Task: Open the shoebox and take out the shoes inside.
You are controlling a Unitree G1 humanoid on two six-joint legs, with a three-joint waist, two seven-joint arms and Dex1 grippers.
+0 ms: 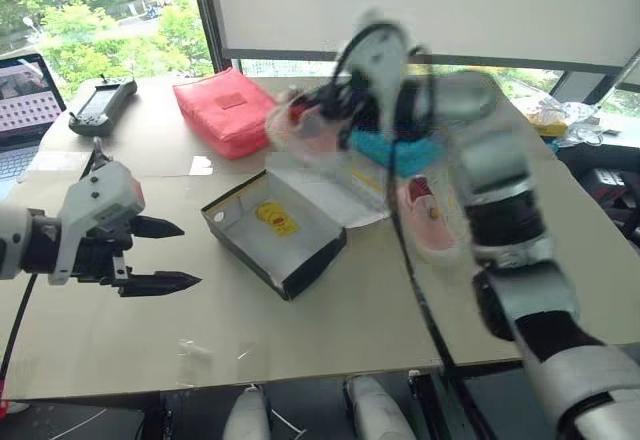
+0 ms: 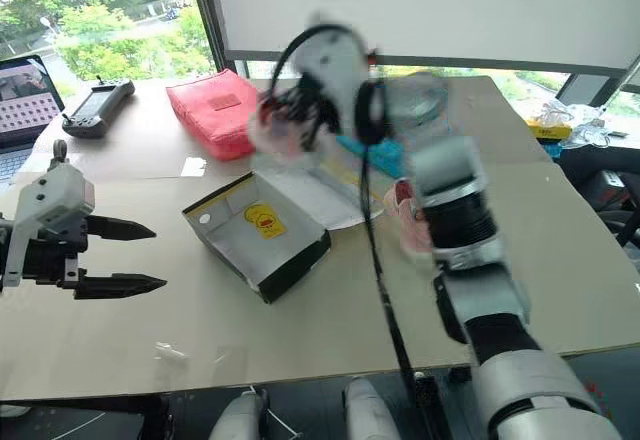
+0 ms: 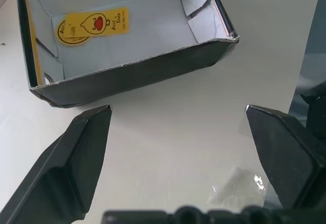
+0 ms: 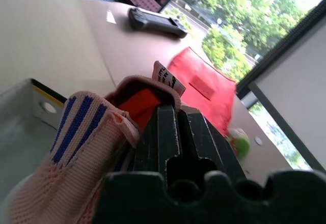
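Observation:
The shoebox [image 1: 275, 230] stands open in the middle of the table, its white inside empty but for a small yellow logo. Above and behind it, my right gripper [image 4: 178, 114] is raised and shut on the collar of one pink knit shoe [image 4: 86, 147], which shows blurred in the air [image 1: 295, 125]. The other pink shoe [image 1: 428, 215] lies on the table to the right of the box, partly behind my right arm. My left gripper [image 1: 175, 255] hovers open to the left of the box, its fingers [image 3: 76, 158] pointing at the dark side wall [image 3: 137, 74].
A red pouch [image 1: 225, 108] lies at the back, with a blue pouch [image 1: 385, 150] behind the right arm. The box's open lid, white inside, extends just behind it. A black controller [image 1: 100, 100] and a laptop [image 1: 22, 100] sit at the far left.

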